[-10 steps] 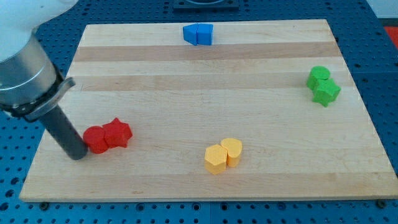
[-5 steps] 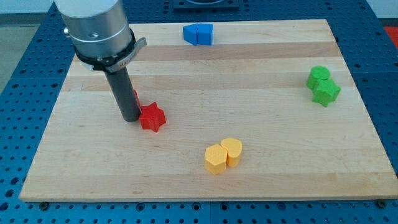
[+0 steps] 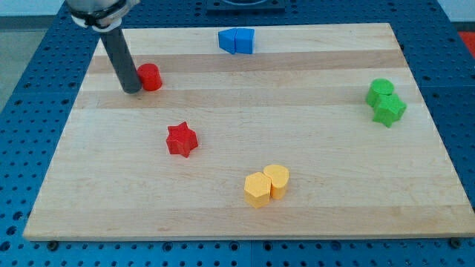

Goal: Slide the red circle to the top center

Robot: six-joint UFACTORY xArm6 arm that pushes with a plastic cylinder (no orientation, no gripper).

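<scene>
The red circle (image 3: 151, 77) lies on the wooden board (image 3: 297, 148) in its upper left part. My tip (image 3: 131, 90) rests on the board just to the circle's left, touching or almost touching it. The dark rod rises from the tip toward the view's top left. The red star (image 3: 181, 139) lies apart, lower and to the right of the circle.
Two blue blocks (image 3: 237, 40) sit together at the top centre edge. A green circle and a green star (image 3: 385, 102) sit at the right. A yellow hexagon (image 3: 257, 190) and a yellow rounded block (image 3: 277, 179) sit at the lower middle.
My tip has moved up the board from the lower left, pushing the red circle along with it. The red star was shoved right, then left behind at the middle left.
</scene>
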